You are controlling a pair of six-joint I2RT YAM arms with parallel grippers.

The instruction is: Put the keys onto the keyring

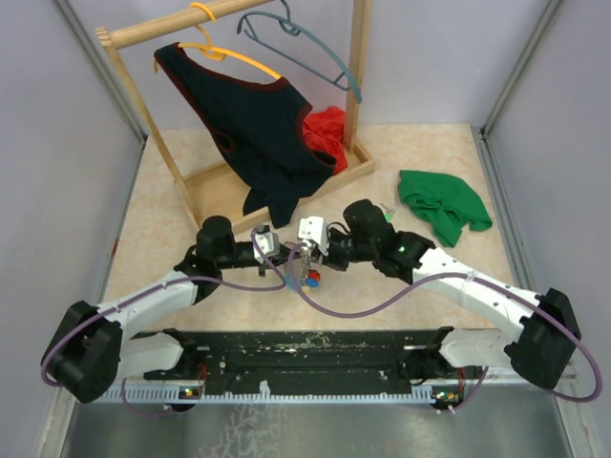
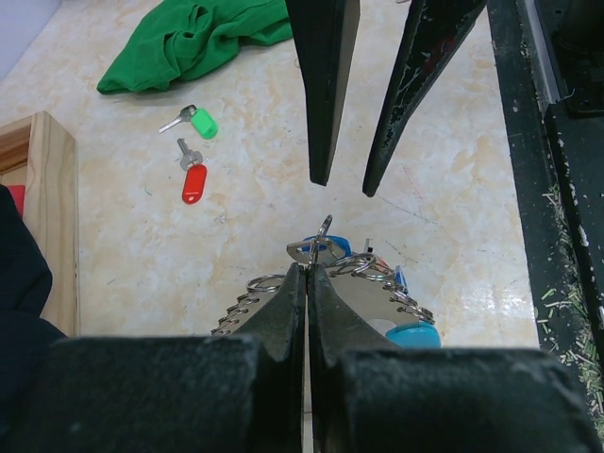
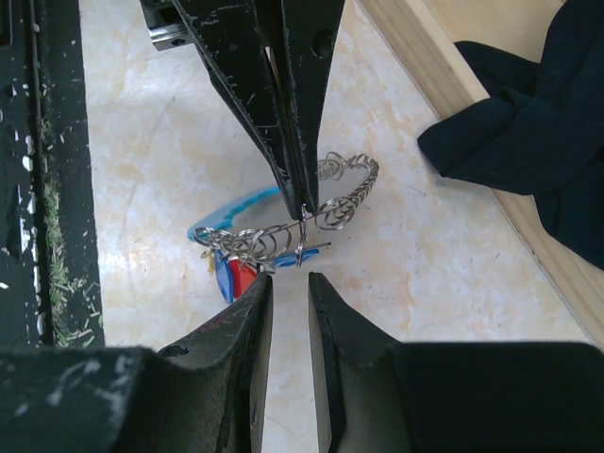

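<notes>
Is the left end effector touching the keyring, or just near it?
Touching. The right wrist view shows the left end effector shut tight on one wire loop of the keyring, no gap between them.

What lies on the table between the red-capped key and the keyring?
Nothing; in the left wrist view, the tabletop between the red-capped key and the keyring is bare.

Two loose silver metal keys: a green-capped key (image 2: 193,121) and a red-capped key (image 2: 192,176). One light-blue wire-coiled keyring (image 3: 283,223). Two plastic hangers: a yellow hanger (image 1: 241,58) and a grey hanger (image 1: 348,84).

Wooden rack base (image 3: 425,57) just beyond keyring (image 3: 283,222)
</notes>
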